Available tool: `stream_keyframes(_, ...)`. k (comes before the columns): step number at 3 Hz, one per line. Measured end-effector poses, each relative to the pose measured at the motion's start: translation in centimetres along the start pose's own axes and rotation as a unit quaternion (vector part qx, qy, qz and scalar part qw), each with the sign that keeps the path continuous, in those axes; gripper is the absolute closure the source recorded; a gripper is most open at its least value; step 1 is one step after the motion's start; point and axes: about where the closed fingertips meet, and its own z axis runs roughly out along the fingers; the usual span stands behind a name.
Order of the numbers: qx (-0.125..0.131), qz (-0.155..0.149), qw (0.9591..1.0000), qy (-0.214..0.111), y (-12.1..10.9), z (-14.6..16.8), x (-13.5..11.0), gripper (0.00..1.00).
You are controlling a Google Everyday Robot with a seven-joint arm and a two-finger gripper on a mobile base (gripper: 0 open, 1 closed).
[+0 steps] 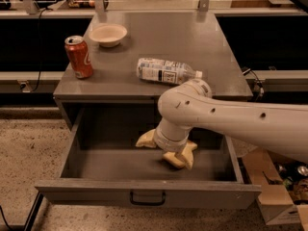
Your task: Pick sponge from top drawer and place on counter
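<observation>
The gripper (166, 147) is down inside the top drawer (110, 163), a bit right of the middle of the picture. Its two cream fingers (145, 139) are spread apart. One finger points to the left. The other one points down and to the right. The sponge (173, 160) is a small yellow lump on the drawer floor, right by that second finger. I cannot tell if the finger touches it. The fingers are not closed on it.

The fat white arm (231, 119) goes from the gripper out to the right edge of the picture.

The drawer is pulled out wide, and its dark handle (147, 198) is at the bottom of the picture. Above the drawer is the grey counter (202, 37). A plastic bottle (166, 72) lies on its side near the front edge of the counter. A red can (79, 57) stands at the counter's left side. A small pale bowl (108, 34) sits behind the can. A cardboard box (272, 201) is on the floor at the lower right.
</observation>
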Motion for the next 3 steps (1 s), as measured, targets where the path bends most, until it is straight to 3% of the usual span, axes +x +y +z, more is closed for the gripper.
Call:
stream_keyframes(1,-0.010,-0.016,0.9998,0.007,0.1,1.5,0.3,0.00)
stream_keyframes(3,-0.056,-0.034,0.9975,0.025,1.6,2.6,4.6,0.00)
